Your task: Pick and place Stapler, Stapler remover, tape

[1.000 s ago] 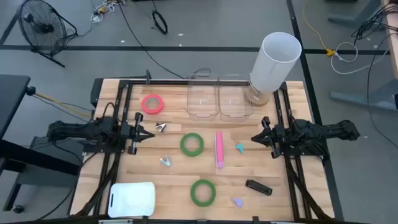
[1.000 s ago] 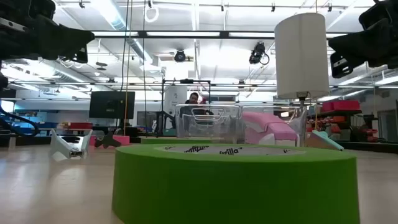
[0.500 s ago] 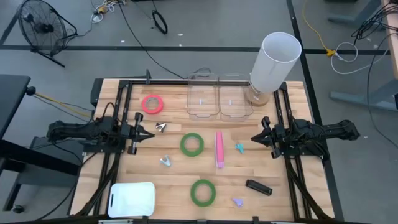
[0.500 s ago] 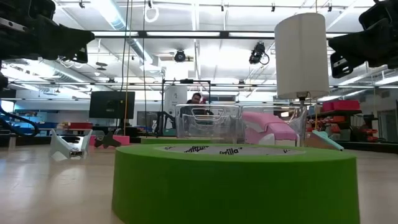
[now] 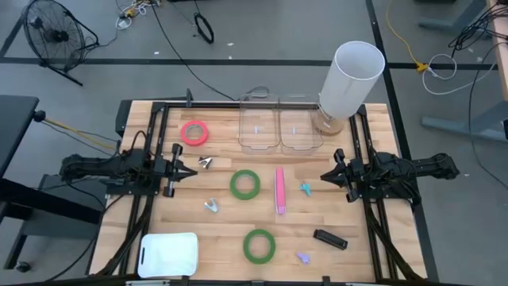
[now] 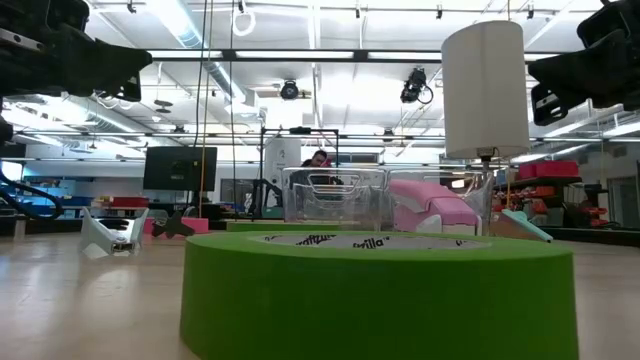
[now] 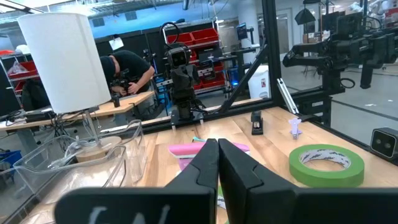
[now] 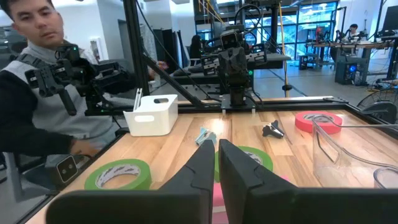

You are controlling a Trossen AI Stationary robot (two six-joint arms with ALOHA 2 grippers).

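Observation:
Three tape rolls lie flat on the wooden table: a pink-red one (image 5: 194,132) at the far left, a green one (image 5: 245,183) in the middle and a green one (image 5: 259,245) near the front edge, which fills the low view (image 6: 375,290). A pink stapler (image 5: 279,191) and a black stapler (image 5: 329,238) lie right of the middle. Small stapler removers lie about: dark (image 5: 205,163), silver (image 5: 211,206), teal (image 5: 305,188), purple (image 5: 303,257). My left gripper (image 5: 186,169) is shut and empty at the left side (image 7: 217,146). My right gripper (image 5: 325,176) is shut and empty at the right side (image 8: 216,146).
Two clear plastic containers (image 5: 279,127) stand at the table's far edge, beside a tall white cylinder (image 5: 349,79) on a stand at the far right. A white bin (image 5: 168,254) sits at the near left corner. A person (image 8: 37,81) shows beyond the table's near left.

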